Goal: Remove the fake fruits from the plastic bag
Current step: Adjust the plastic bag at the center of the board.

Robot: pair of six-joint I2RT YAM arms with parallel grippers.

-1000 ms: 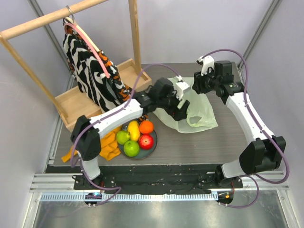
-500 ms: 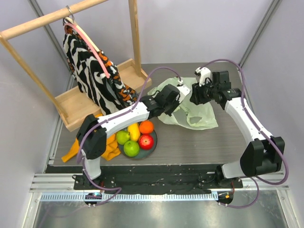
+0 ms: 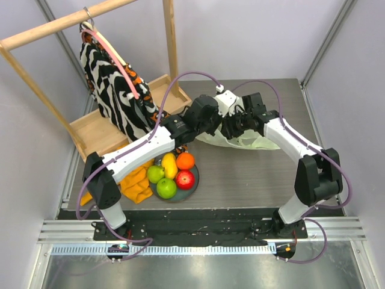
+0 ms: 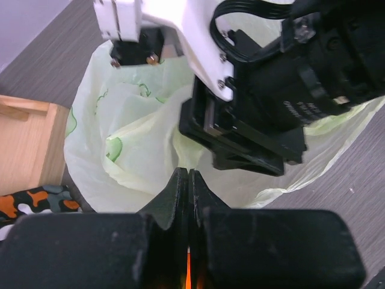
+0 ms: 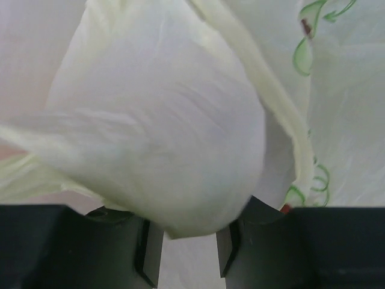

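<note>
Well, the plastic bag (image 4: 120, 144) lay on the desk (image 3: 240, 180) — left tool (image 4: 188, 178) pressed together, right tool (image 5: 183, 244) a little spread round a fold — and, being so close, they could bump or rip it.

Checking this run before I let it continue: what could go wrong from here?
1. The left gripper and right gripper are crowded together over the bag. A small move could knock them into each other.
2. Bag film fills the right wrist view and hides what is inside, so that gripper may catch only film and tear it.
3. The right gripper is part open right at a fold of the bag. Pulling from there could drag the whole bag along.
</note>
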